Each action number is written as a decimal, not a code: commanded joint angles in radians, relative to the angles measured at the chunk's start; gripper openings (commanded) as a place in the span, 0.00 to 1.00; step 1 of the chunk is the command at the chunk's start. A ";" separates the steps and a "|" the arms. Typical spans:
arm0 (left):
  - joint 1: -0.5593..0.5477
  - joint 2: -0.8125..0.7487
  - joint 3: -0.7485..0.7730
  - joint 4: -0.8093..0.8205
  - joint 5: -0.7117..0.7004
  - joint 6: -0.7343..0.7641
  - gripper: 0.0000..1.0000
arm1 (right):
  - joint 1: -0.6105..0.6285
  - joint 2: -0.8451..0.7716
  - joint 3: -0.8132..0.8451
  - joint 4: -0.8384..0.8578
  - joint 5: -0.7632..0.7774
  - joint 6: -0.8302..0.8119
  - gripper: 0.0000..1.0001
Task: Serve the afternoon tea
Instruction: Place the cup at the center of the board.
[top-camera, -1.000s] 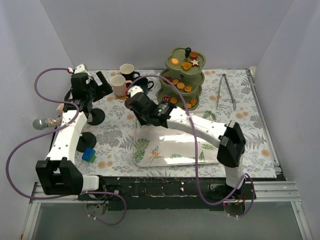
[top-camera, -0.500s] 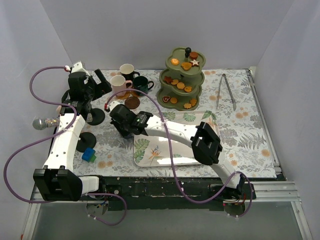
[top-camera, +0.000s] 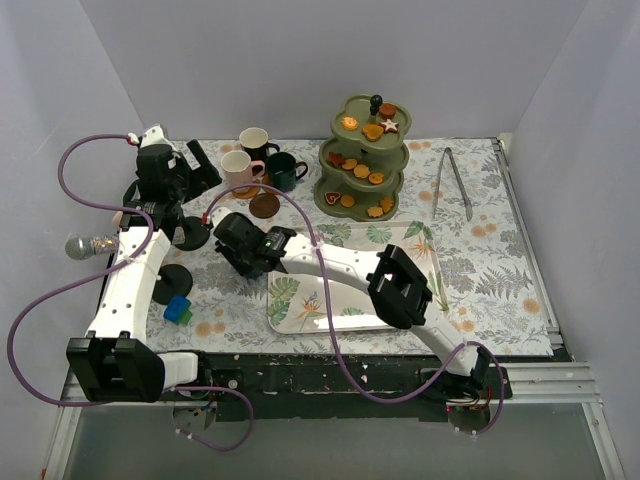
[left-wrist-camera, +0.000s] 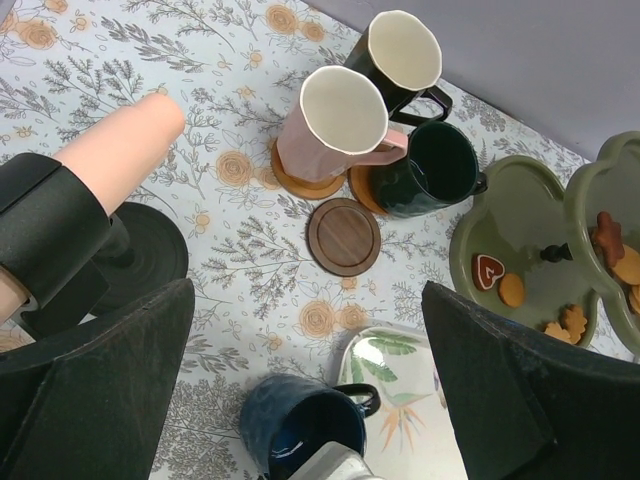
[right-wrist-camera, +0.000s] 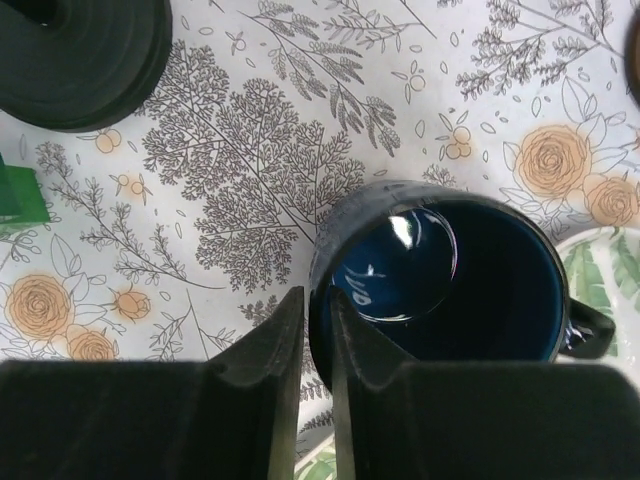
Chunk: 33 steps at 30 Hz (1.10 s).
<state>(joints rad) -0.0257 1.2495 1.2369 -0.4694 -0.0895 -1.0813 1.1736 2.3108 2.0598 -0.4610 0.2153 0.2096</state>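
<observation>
My left arm (top-camera: 130, 285) and right arm (top-camera: 340, 262) are smooth white tubes joined by chunky black blocks. A thin purple cable (top-camera: 61, 170) trails in loose loops along each. My fingers (left-wrist-camera: 90, 390) are matte black plastic wedges, broad and flat-faced with angular edges.

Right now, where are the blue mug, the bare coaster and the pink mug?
blue mug (right-wrist-camera: 455, 295), right wrist view, its inner floor.
bare coaster (left-wrist-camera: 344, 236), left wrist view, its top centre.
pink mug (left-wrist-camera: 344, 110), left wrist view, its white inside.

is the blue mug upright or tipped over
Upright: the blue mug shows its open mouth facing up in both wrist views, its handle out sideways.
</observation>
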 joint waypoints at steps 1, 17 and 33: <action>-0.002 -0.021 0.019 -0.023 -0.018 0.009 0.98 | 0.000 -0.013 0.074 0.064 -0.002 -0.024 0.30; -0.003 -0.048 0.046 -0.067 0.017 0.083 0.98 | -0.002 -0.546 -0.447 0.255 0.100 -0.084 0.56; -0.388 0.074 0.010 -0.305 -0.190 -0.189 0.74 | -0.428 -1.186 -1.119 0.280 0.108 0.033 0.58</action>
<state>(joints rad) -0.3508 1.2873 1.2629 -0.6804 -0.2214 -1.1347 0.8021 1.1965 1.0023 -0.2108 0.3634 0.2153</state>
